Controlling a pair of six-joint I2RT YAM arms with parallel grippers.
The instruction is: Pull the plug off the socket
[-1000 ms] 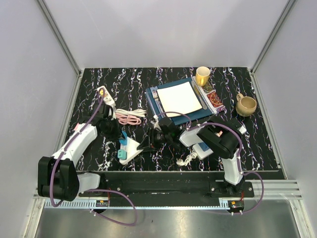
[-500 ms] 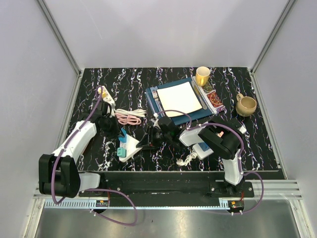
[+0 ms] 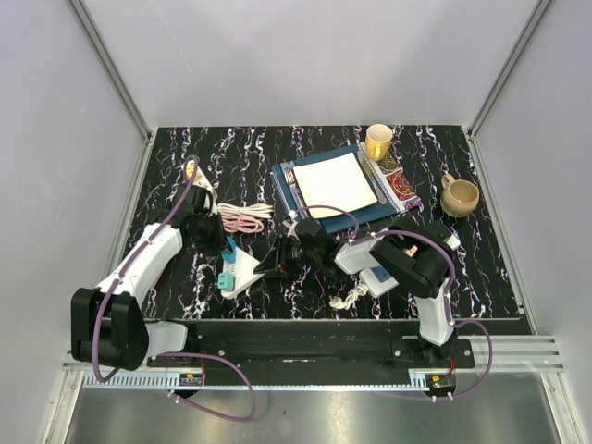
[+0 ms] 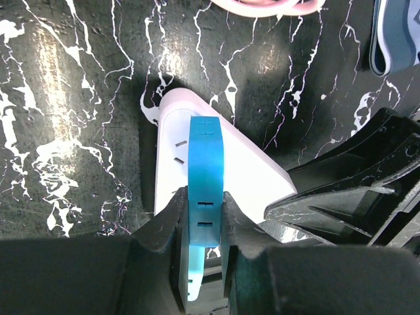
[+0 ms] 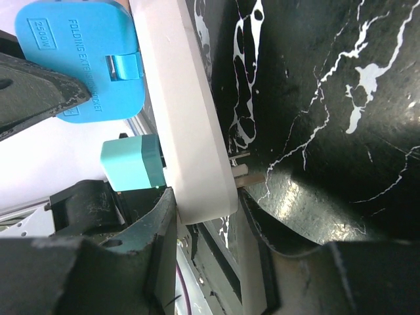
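Observation:
A white socket block (image 3: 242, 274) lies on the black marbled table near the front. A flat blue folding plug (image 3: 228, 251) and a smaller teal plug (image 3: 225, 281) sit in its face. My left gripper (image 3: 220, 246) is shut on the blue plug (image 4: 205, 177), one finger on each flat side, with the white socket block (image 4: 252, 180) under it. My right gripper (image 3: 265, 268) is shut on the end of the socket block (image 5: 187, 118). In the right wrist view the blue plug (image 5: 82, 59) and the teal plug (image 5: 131, 161) still abut the block, and my right gripper (image 5: 203, 207) straddles its end.
A coiled pink cable (image 3: 242, 220) lies just beyond the left gripper, and a white power strip (image 3: 198, 176) lies further back left. A blue mat with a white plate (image 3: 335, 183), a yellow cup (image 3: 378, 141), a tan mug (image 3: 460, 195) and a white cord (image 3: 350, 296) are on the right.
Both grippers and the socket block have shifted a little away from the front edge. The grips have not changed.

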